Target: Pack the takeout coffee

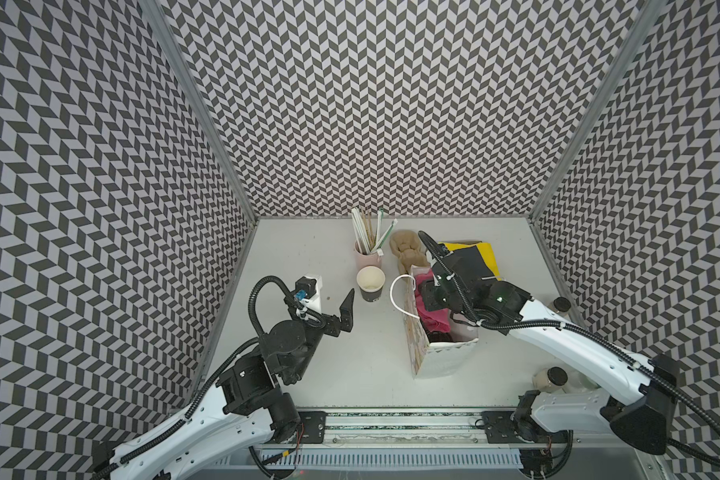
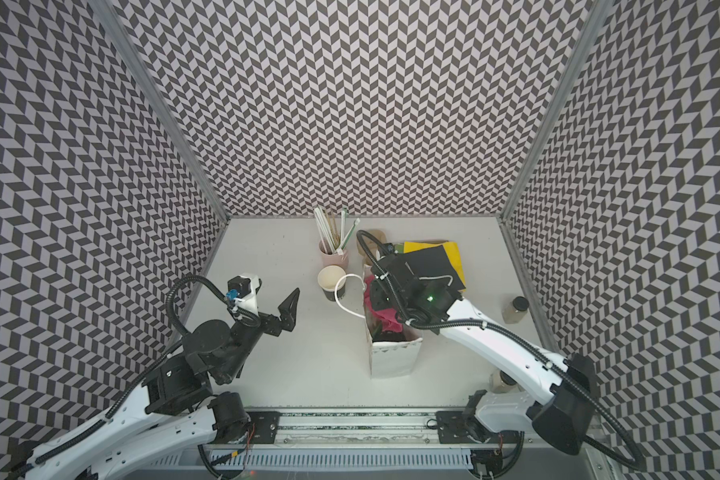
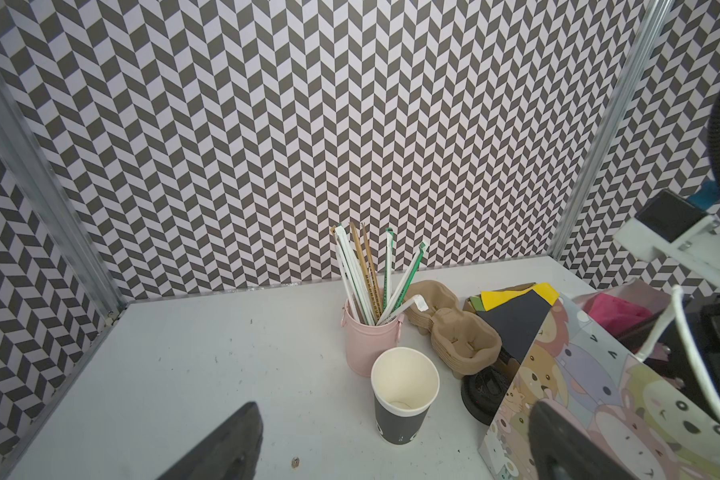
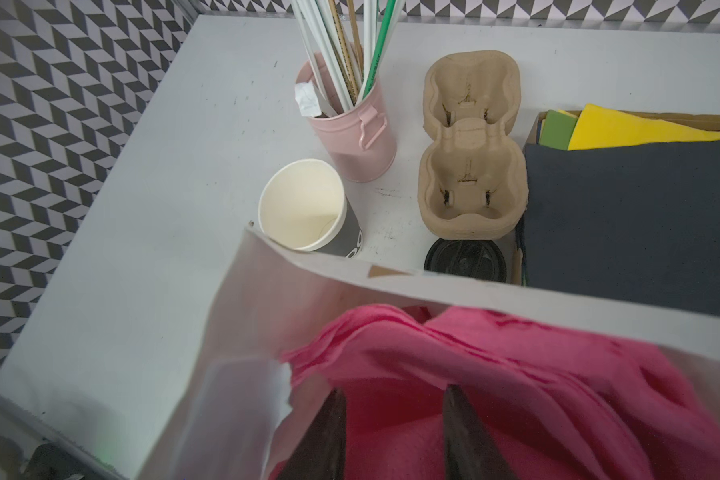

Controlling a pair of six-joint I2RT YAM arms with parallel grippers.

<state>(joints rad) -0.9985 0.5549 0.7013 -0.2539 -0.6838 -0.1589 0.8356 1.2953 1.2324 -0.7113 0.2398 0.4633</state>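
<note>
Left gripper (image 1: 329, 301) hovers over the bare table (image 1: 300, 249), jaws spread wide and holding nothing. It is parked left of the cups, probably to stay clear of the other arm. Just right of it stands the lidless cup (image 1: 371, 282), cream inside showing; not the target. Behind that, at the far edge, is a pink tin (image 1: 366, 254) of straws. Right of the tin lies a pulp cup carrier (image 1: 406, 249), with a stack of black lids (image 3: 485, 388) at its near end, all spares by the look of it. Next right, the cartoon-print gift bag (image 1: 422, 353) stands upright, mouth open and white handle (image 1: 395, 296) flopped left, so it can be loaded from above. Right gripper (image 4: 395, 390) is down inside the bag over pink cloth (image 4: 516, 374), jaws part-way apart, nothing seen clamped between them; likely arranging or letting go. Takeout coffee is not plainly visible; a dark round shape (image 1: 439, 336) low in the bag's near end may be its lid, can't confirm. Felt sheets (image 1: 472, 253) lie just behind the bag, and two tan bottles (image 1: 560, 305) are at the right edge.
</note>
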